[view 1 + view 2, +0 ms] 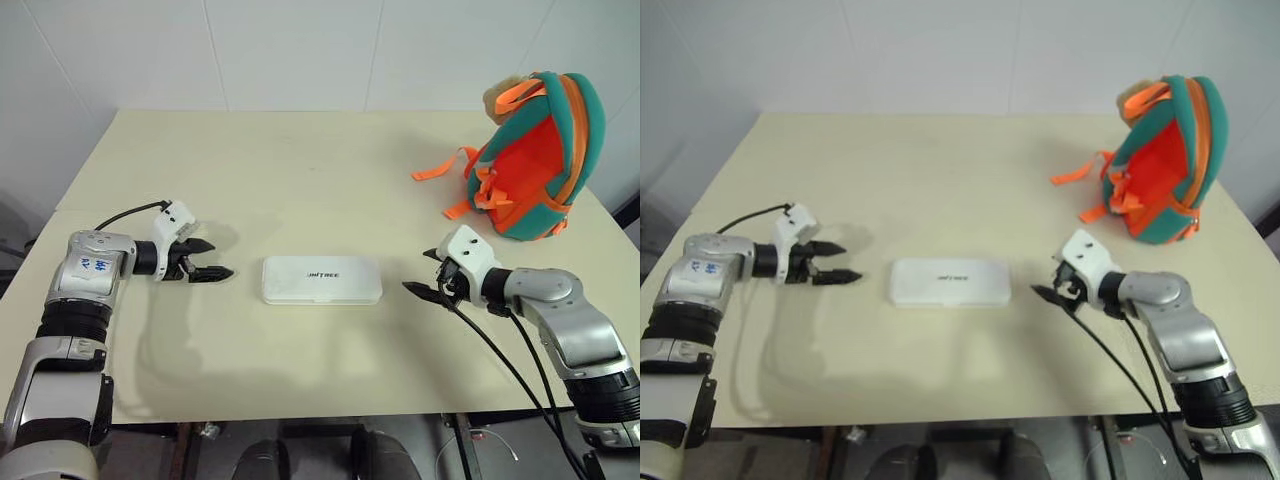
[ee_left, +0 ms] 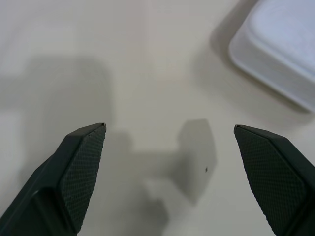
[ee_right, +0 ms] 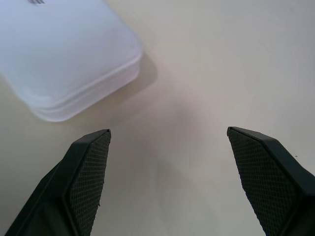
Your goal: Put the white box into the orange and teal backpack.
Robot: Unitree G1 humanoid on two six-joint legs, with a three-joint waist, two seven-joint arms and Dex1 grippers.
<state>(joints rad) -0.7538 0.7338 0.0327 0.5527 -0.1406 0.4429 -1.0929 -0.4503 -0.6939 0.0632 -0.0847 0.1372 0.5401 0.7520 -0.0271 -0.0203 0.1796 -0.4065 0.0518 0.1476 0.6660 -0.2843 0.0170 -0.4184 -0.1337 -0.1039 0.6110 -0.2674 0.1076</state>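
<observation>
Head view: flat white plastic box [image 1: 321, 280] with rounded corners and dark lid lettering lies mid-table [image 1: 300, 170], between left gripper [image 1: 204, 259] and right gripper [image 1: 428, 274], touching neither; teal-and-orange fabric backpack [image 1: 535, 155] stands at far right. Left wrist view: fingers [image 2: 81, 172] spread wide, empty, box corner beyond. Right wrist view: fingers [image 3: 86, 182] likewise parted, empty, box end ahead.

Head stereo pair looked down over the table [image 1: 300, 180] — wrist cams sat close above it, both catching the white box [image 1: 321, 280].
</observation>
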